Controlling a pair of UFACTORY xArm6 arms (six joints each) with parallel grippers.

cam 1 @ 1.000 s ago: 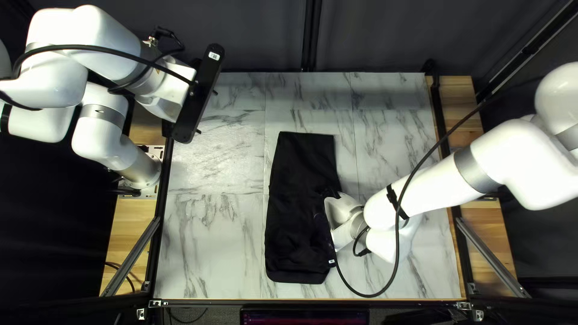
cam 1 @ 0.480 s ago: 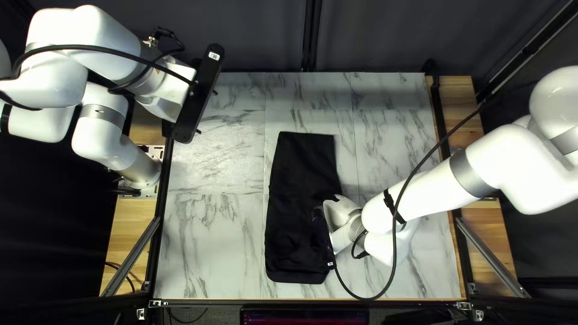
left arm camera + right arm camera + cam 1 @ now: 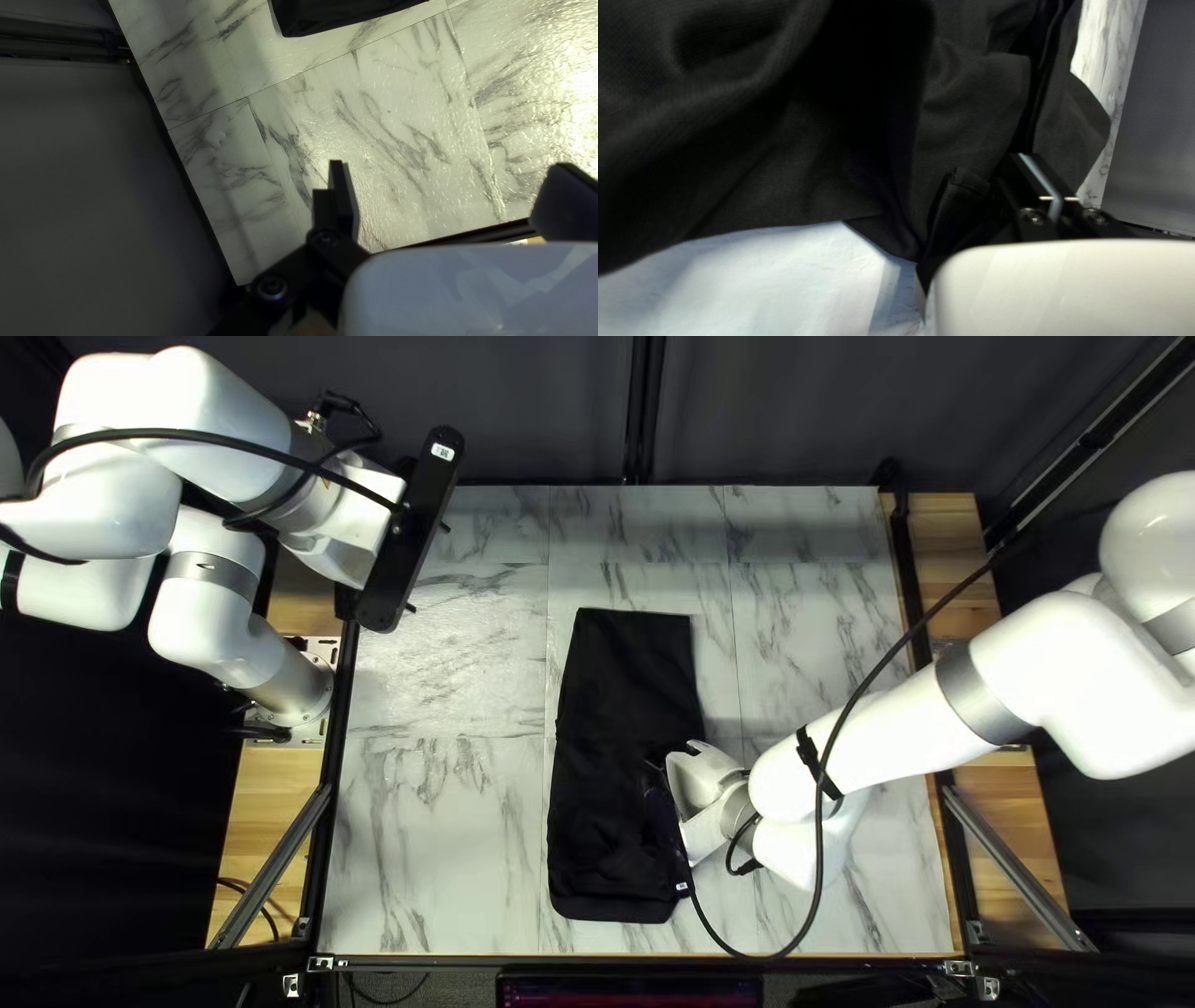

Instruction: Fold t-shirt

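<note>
The black t-shirt (image 3: 610,747) lies as a long narrow folded strip in the middle of the table. Over the far left of the table, my left gripper (image 3: 428,568) hangs away from the cloth; in the left wrist view this gripper (image 3: 445,186) is wide open over bare marble, the t-shirt's edge (image 3: 349,14) farther ahead. My right gripper (image 3: 701,782) is low at the t-shirt's right side, its fingertips hidden there. In the right wrist view, the right gripper (image 3: 1038,175) is closed on black cloth, with loose folds of the t-shirt (image 3: 971,106) around it.
Marble tabletop (image 3: 436,834) shows on both sides of the t-shirt. A black cable (image 3: 819,834) loops from my right arm over the table's right half. Dark curtain (image 3: 523,411) stands behind the far edge.
My right gripper has shifted slightly left, and the cloth beside it has changed shape a little. The left arm has stayed still.
</note>
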